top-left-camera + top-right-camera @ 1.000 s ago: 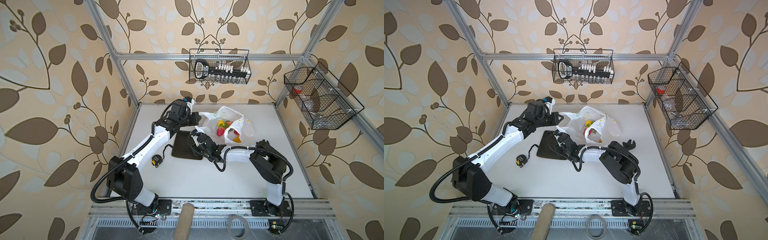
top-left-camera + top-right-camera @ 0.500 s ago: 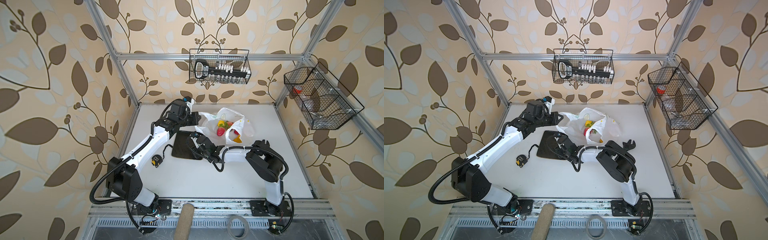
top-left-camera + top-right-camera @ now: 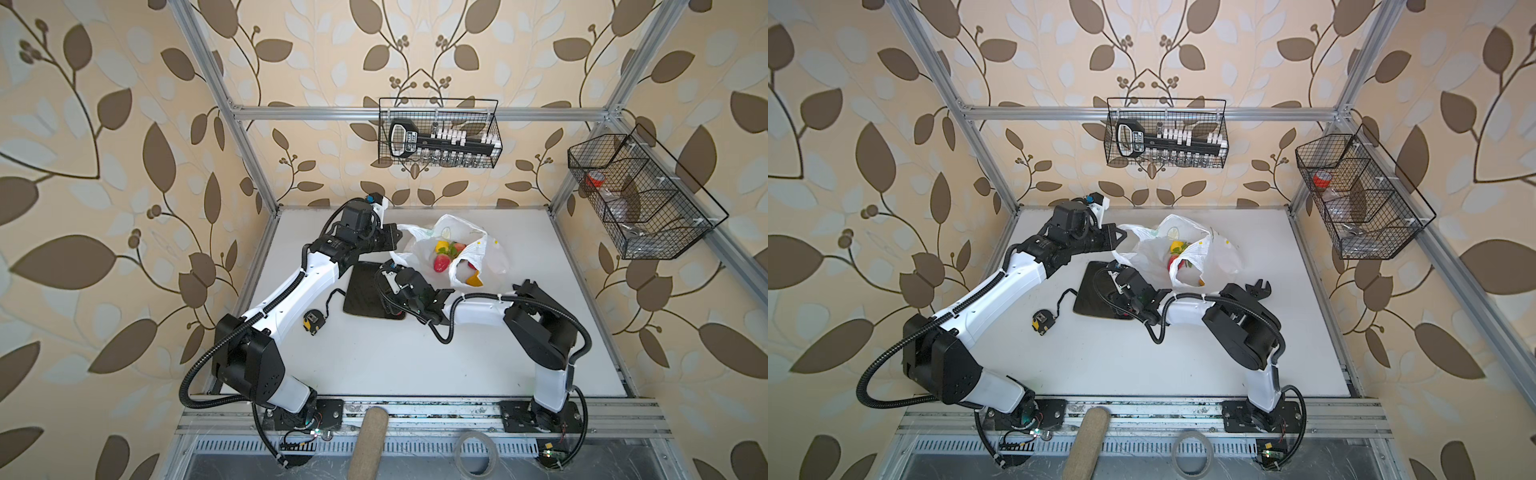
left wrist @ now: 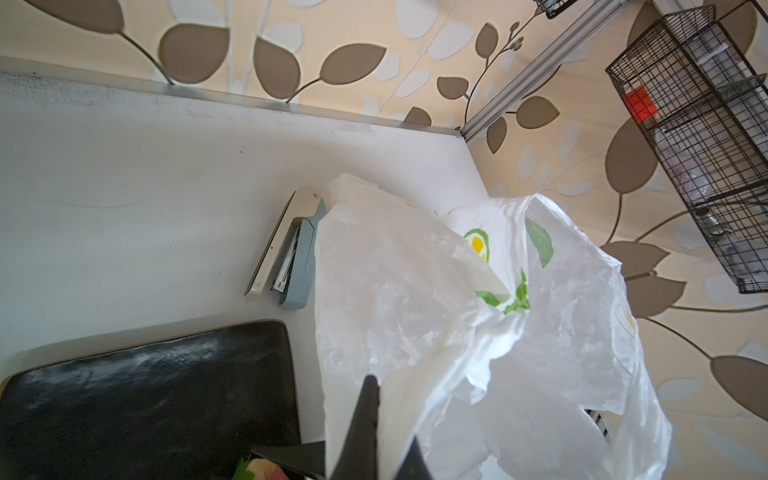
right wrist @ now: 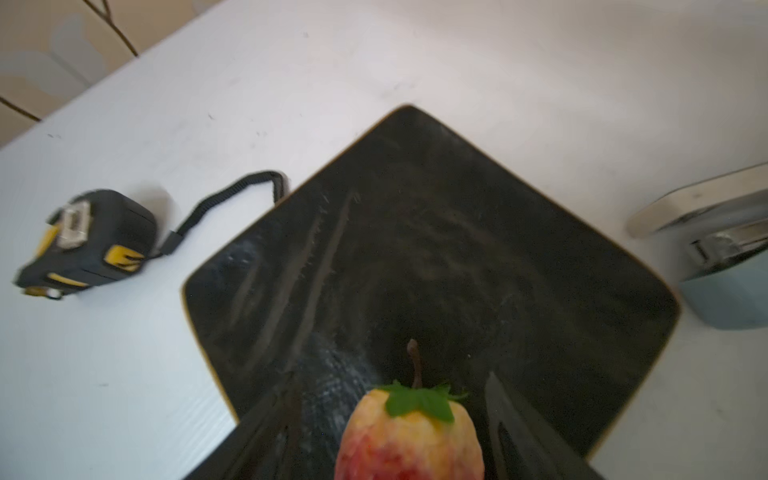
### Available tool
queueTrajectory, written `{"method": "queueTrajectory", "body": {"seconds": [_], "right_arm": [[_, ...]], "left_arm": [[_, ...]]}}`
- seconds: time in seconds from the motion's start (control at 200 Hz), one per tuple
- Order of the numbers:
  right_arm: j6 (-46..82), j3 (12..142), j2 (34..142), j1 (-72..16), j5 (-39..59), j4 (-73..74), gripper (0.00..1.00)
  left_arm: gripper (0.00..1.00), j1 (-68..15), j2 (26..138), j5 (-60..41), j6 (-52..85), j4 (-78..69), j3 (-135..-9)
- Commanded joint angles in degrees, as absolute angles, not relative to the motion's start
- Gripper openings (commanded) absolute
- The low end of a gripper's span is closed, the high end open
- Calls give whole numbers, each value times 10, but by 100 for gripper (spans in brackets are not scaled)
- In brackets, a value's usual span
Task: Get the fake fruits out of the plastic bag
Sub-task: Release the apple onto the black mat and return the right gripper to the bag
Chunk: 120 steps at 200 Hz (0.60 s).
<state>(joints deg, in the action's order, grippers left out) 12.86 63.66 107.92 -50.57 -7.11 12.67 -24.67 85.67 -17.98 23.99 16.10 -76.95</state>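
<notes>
Right wrist view: right claw (image 5: 390, 374) is spread over the dark plate (image 5: 415, 249), w/ an apple-like fruit (image 5: 409, 432) sitting on the plate btwn its fingers. Bare plate shows btwn the fruit and one finger, so this claw is released, not gripping. The fruit is red-yellow w/ a green leaf and a brown stem. Tape measure (image 5: 83, 241) and stapler (image 5: 727, 249) lie on the white worktop (image 5: 374, 62) off opposite corners of the plate. The tape's strap reaches the plate's edge.

Left wrist view: left claw (image 4: 374, 436) is clenched on a fold of the plastic bag (image 4: 415, 311), w/ film bunched at its tips. The stapler (image 4: 286, 253) lies just beside the bag, near a corner of the plate (image 4: 145, 395).

Both top views: the bag (image 3: 419, 249) (image 3: 1150, 253) sits at approx 1 o'clock of the plate (image 3: 365, 291) (image 3: 1096, 291), mouth gaping upward. The left claw (image 3: 397, 239) (image 3: 1121, 237) is at the bag's 9 o'clock edge. The other fake fruits are inside the bag:
- a red strawberry (image 3: 441, 262) (image 3: 1173, 262)
- a yellow fruit (image 3: 441, 247) (image 3: 1176, 246) at its 12 o'clock
- an orange-yellow fruit (image 3: 473, 280) (image 3: 1201, 282) at its 4 o'clock

The tape measure (image 3: 312, 323) (image 3: 1042, 321) is at the plate's 8 o'clock. The right arm (image 3: 478, 309) (image 3: 1187, 309) comes in from 3 o'clock over the plate's 4 o'clock corner. Its claw is hidden under the wrist there.
</notes>
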Motion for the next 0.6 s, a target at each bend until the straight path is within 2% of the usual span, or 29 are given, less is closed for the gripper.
{"method": "queueTrajectory", "body": {"seconds": [0.0, 0.305, 0.461, 0.596], "right_arm": [[108, 596, 1001, -520, -56, 127, 71], [36, 425, 757, -591, -37, 118, 61], [40, 433, 674, -592, -97, 94, 54], [57, 487, 667, -578, -164, 90, 47]], "left_arm": [[0, -244, 830, -192, 229, 150, -780], [0, -244, 830, -185, 225, 157, -779], [0, -243, 831, -192, 226, 162, -776], [0, -244, 812, -201, 228, 167, -770]]}}
